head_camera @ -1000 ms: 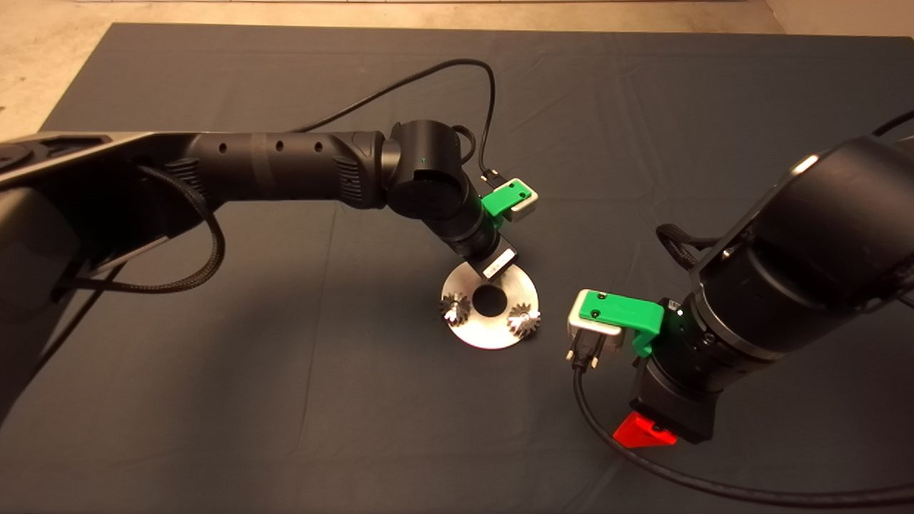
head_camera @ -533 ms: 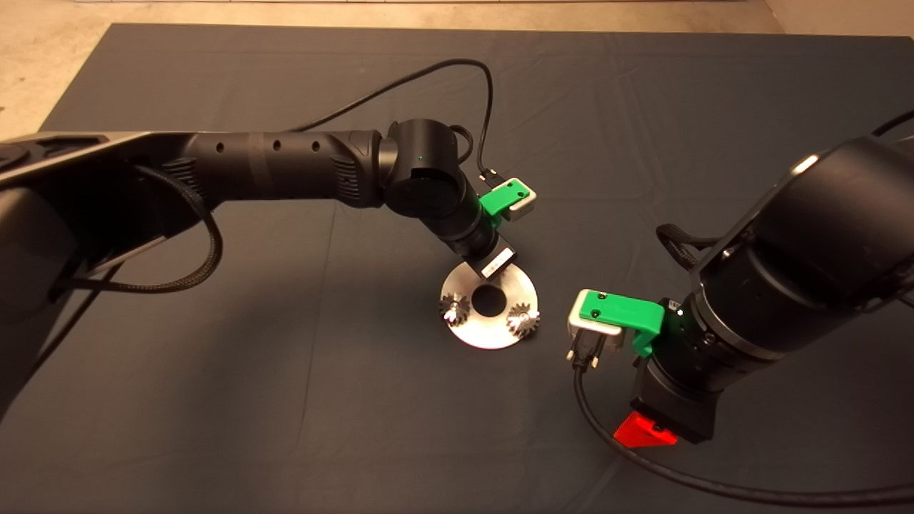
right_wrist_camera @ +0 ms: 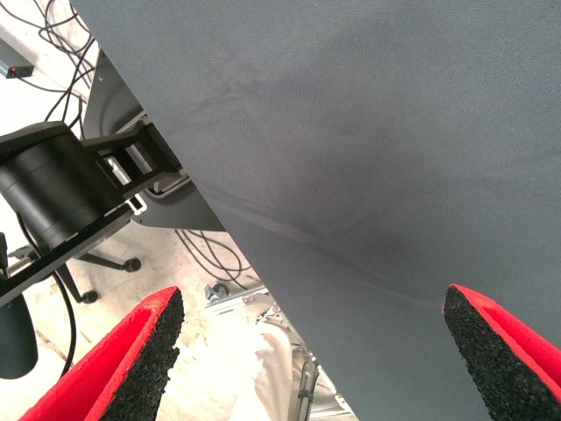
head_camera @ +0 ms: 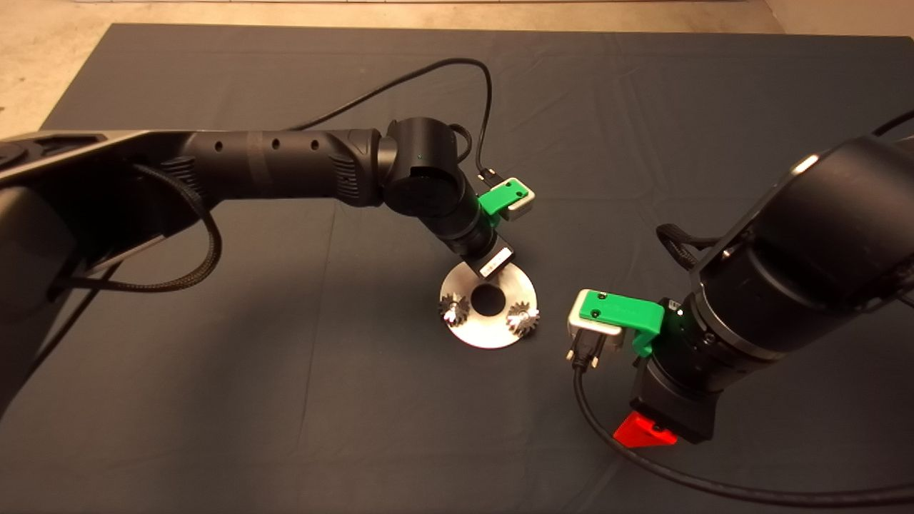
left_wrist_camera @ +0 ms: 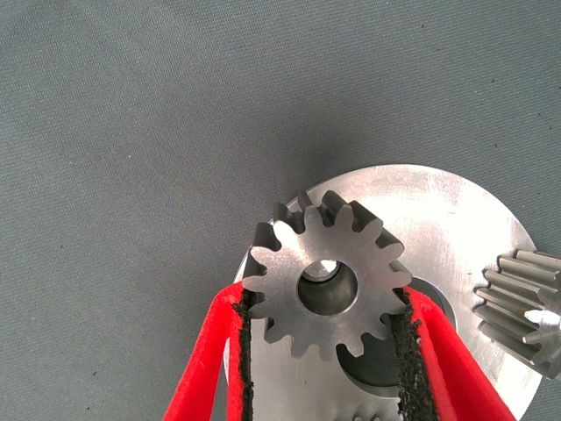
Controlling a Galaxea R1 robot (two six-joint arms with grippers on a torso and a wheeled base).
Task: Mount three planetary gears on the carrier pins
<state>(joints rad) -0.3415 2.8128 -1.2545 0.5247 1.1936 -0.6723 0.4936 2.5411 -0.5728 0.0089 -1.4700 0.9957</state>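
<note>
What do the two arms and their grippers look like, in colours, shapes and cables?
Both arms are black, round tubes with thick joints. The left arm has small round holes along it, a braided black cable beneath and a thin cable looping over its wrist. Each wrist carries a green bracket with a grey block. The right gripper has red fingers with rough black pads.

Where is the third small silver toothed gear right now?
The third small silver toothed gear is clamped in the left gripper, just over the shiny round metal disc, at its far edge in the head view.

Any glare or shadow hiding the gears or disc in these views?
Head view: bright glints on the two seated gears, and the left gripper covers the disc's far edge. Left wrist view: held gear evenly lit, teeth crisp.
</note>
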